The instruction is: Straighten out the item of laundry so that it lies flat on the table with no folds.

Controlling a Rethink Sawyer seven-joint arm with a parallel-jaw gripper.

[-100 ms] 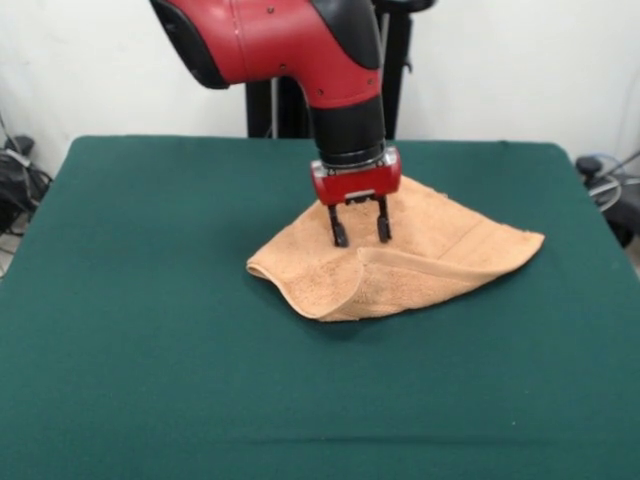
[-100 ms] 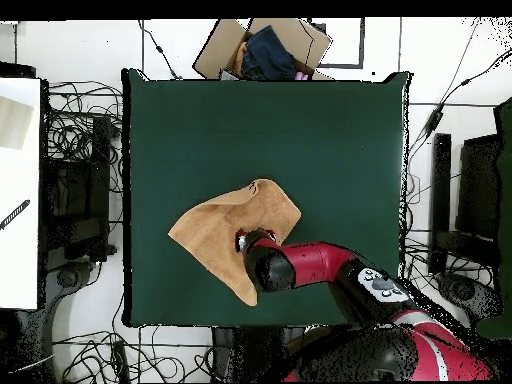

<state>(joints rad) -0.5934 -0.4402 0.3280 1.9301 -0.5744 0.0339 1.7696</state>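
The item of laundry point(image 1: 440, 255) is a peach-orange towel lying folded over itself near the middle of the green table point(image 1: 150, 300). A fold ridge runs across its front part, and one corner points right. From overhead the towel point(image 2: 215, 232) is a skewed, doubled-over shape. My gripper point(image 1: 360, 235) stands upright over the towel's middle, open, its two black fingers point(image 1: 339, 230) apart with their tips at the cloth. Seen from above, the arm's wrist hides the gripper point(image 2: 244, 240), which sits over the towel's lower right part.
An open cardboard box point(image 2: 262, 48) with dark cloth inside sits beyond the table's far edge in the overhead view. Cables and equipment point(image 2: 75, 170) surround the table. A white surface point(image 2: 18, 190) stands at the left.
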